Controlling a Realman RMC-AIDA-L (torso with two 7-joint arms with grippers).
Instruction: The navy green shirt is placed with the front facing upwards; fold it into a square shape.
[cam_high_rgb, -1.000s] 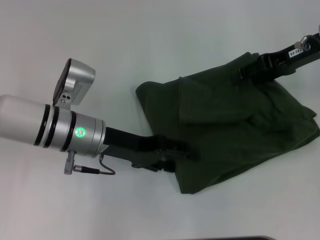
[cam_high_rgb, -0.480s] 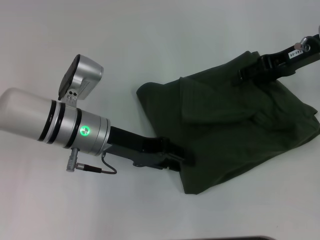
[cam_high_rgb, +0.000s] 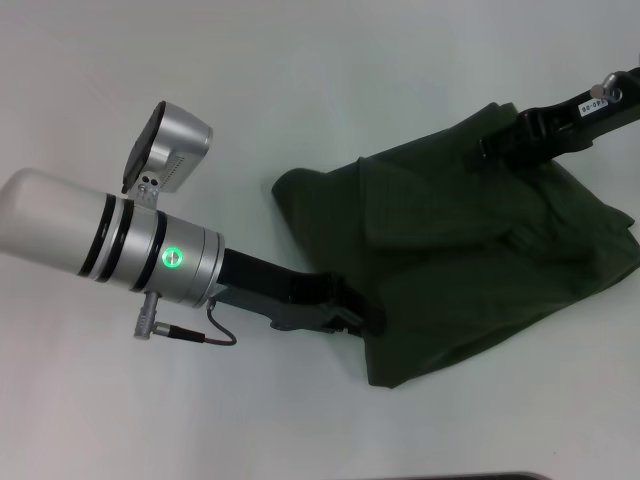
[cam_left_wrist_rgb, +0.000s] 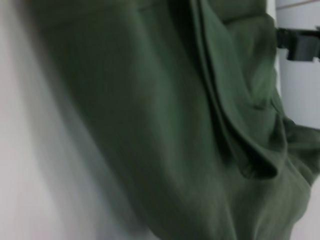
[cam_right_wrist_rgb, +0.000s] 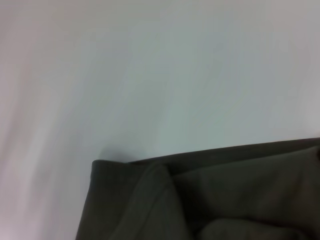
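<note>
Navy green shirt (cam_high_rgb: 470, 260) lies bunched and partly folded on the white table (cam_high_rgb: 300, 90) — soft, limp, light. Left gripper (cam_high_rgb: 365, 318) at its near edge, right gripper (cam_high_rgb: 495, 145) at the far edge; jaw state can't tell. Grip hems or corners — not mid-cloth.

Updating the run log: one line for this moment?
shirt: bunched, unsquared | left gripper: at near hem | right gripper: at far edge | table
</note>
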